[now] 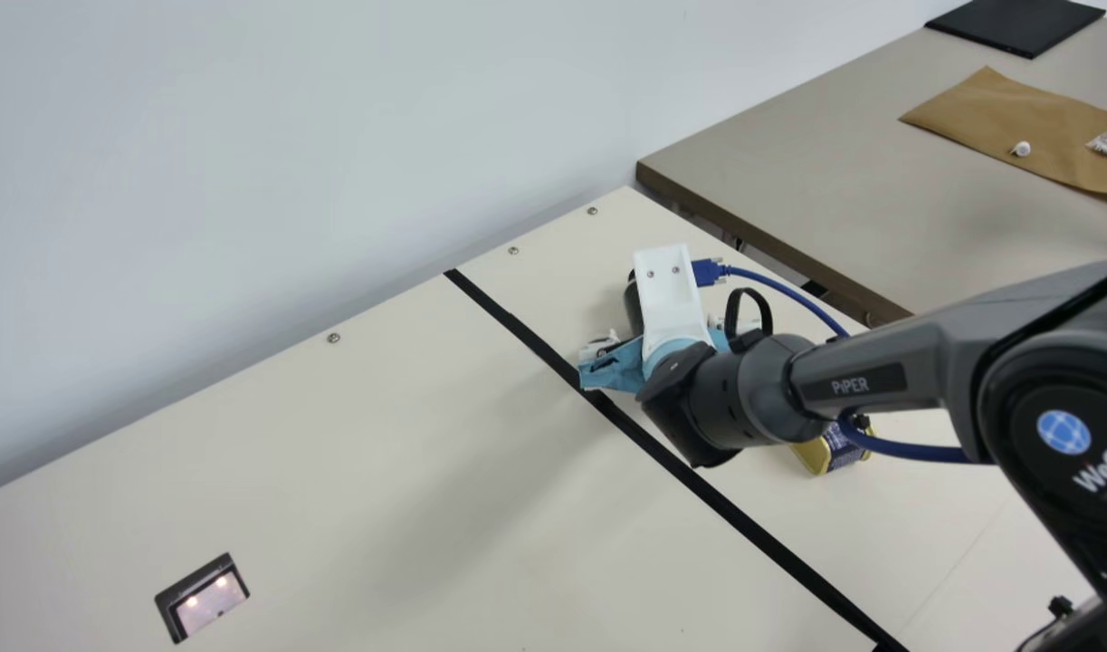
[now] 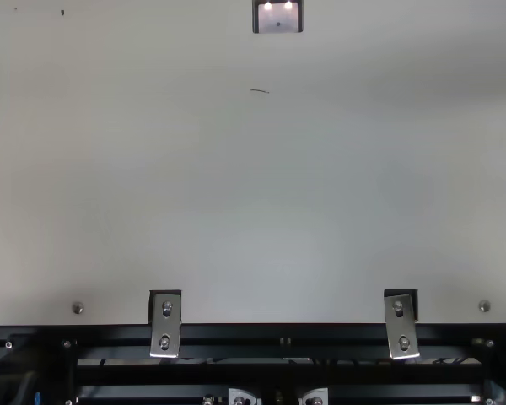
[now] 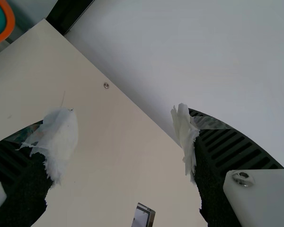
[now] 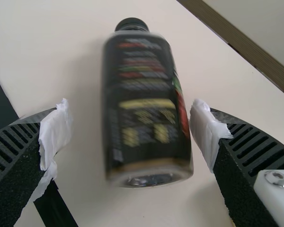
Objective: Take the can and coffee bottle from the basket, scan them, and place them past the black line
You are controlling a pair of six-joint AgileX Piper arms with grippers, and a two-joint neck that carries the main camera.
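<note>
Right gripper (image 1: 663, 335) spread wide, we see the coffee bottle (image 4: 146, 104) between its fingers past the black line (image 1: 698, 480), with the can (image 1: 825, 453) also past that line, and our left gripper (image 3: 125, 137) gapes wide too.

Pale wall (image 1: 245, 181) beside brown-edged table (image 1: 834, 163)

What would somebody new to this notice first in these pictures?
Probably the right arm, stretched across the main view's right side, its gripper open around a dark coffee bottle in the right wrist view. Next, the black line slanting through the main view, a gold-and-blue can past it, and the lit scanner window at lower left.
</note>
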